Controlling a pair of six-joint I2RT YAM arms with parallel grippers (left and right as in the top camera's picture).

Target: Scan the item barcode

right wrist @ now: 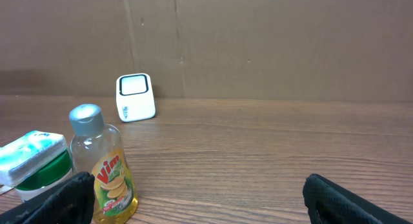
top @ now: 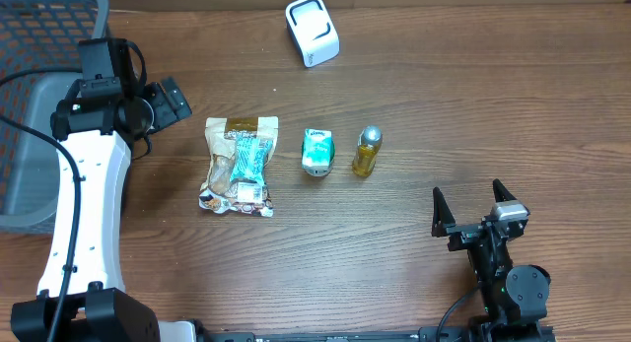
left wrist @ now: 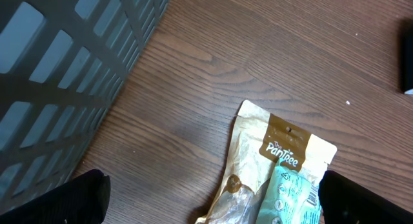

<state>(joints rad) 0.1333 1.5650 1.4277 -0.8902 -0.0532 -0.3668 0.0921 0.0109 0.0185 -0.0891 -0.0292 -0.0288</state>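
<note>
The snack bag [top: 239, 167] lies flat on the table [top: 444, 96], well apart from the white scanner [top: 312, 31]. The left gripper [top: 170, 99] hovers near its top corner, jaws wide and empty; the right gripper [top: 470, 199] likewise, far off. Best to pinch 1 edge only.

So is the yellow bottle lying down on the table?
No, the yellow bottle stands upright on the table, with its grey cap on top.
</note>
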